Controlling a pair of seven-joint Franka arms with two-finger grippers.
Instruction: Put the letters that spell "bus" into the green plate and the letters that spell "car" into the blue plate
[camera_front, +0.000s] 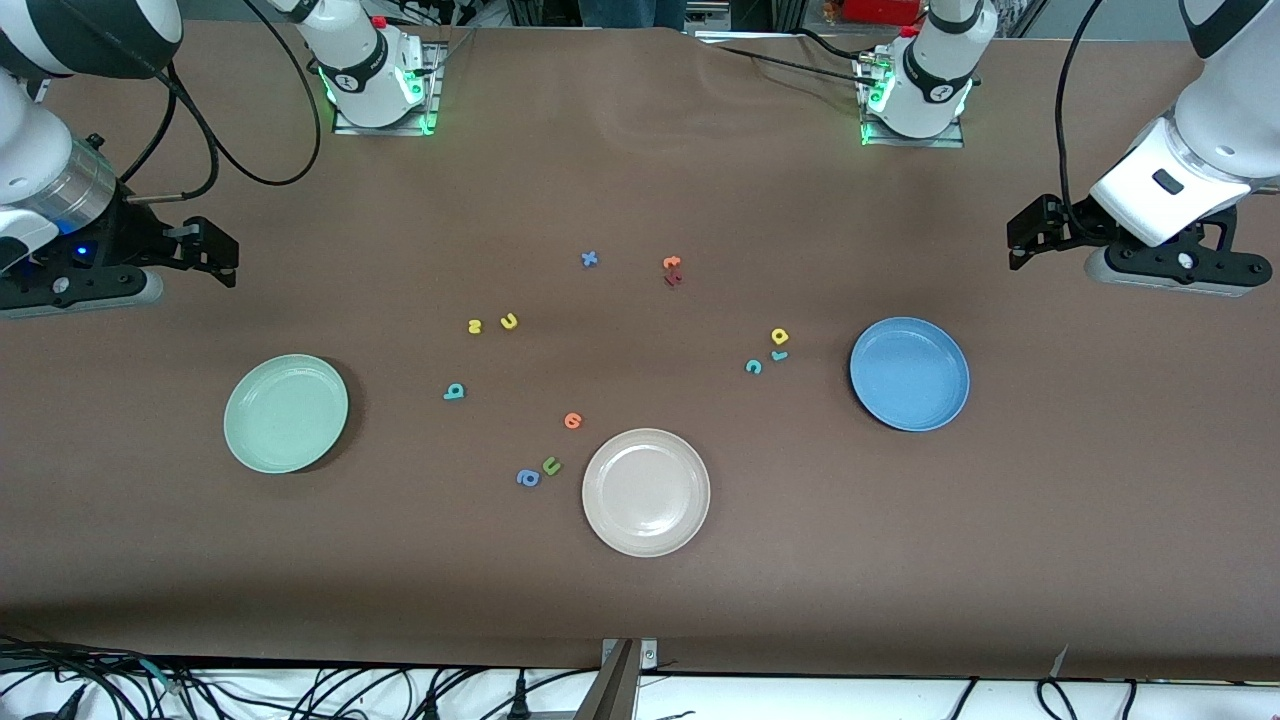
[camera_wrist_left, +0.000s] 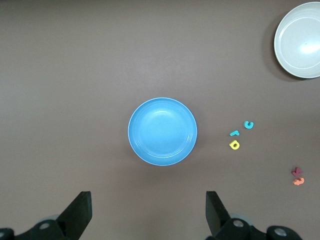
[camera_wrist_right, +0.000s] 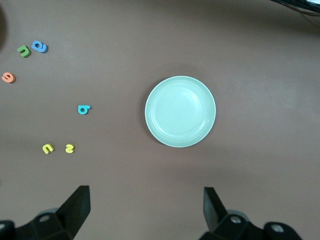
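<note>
Three plates lie on the table: green plate (camera_front: 286, 413), blue plate (camera_front: 909, 373), cream plate (camera_front: 646, 491). Twelve foam letters are scattered around the cream plate. Left gripper (camera_wrist_left: 148, 216) hangs wide open and empty above the blue plate, near teal "c" (camera_front: 754, 367). Right gripper (camera_wrist_right: 145, 212), equally spread and empty, is above the green plate, near teal "b" (camera_front: 454, 391).

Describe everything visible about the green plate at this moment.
The green plate is round, pale mint, smooth and matte like plastic, with a shallow raised rim. It lies flat and upright on the brown table toward the right arm's end, holding nothing. No letter or gripper touches it; the teal "b" lies apart beside it.
</note>
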